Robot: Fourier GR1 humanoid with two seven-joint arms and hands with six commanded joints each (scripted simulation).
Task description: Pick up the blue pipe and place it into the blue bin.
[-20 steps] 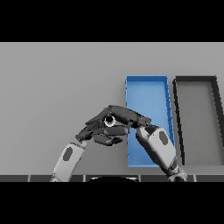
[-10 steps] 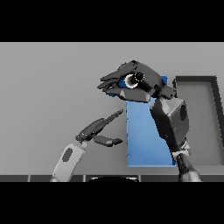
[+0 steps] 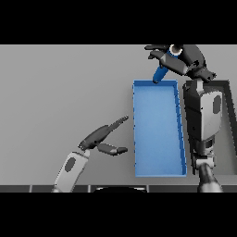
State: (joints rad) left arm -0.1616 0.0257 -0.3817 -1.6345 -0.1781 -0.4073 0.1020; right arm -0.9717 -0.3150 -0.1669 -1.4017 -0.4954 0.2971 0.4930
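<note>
Blue pipe (image 3: 161, 72), a short round tube with a pale open end, sits in my right hand (image 3: 181, 59), whose dark fingers are curled round its upper part. It hangs tilted, open end up by the palm, lower tip pointing down and left toward the far rim of the shallow rectangular blue bin (image 3: 158, 132); from the head view the tip appears to overlap that far edge, though I cannot tell how high above it the pipe is. I judge I have it raised like this so it can clear the bin wall before going in. The right forearm runs along the bin's right side, over the gap to the dark grey tray (image 3: 227, 125) beside it. My left hand (image 3: 102, 140) rests low over the grey table (image 3: 60, 92), just left of the bin, fingers straight and loosely spread, holding nothing; it looks parked there to keep out of the way. The bin's floor shows bare, so the placing is not yet done. Next I would bring the pipe nearer over the middle of the bin, since releasing at the rim risks it tipping out.
</note>
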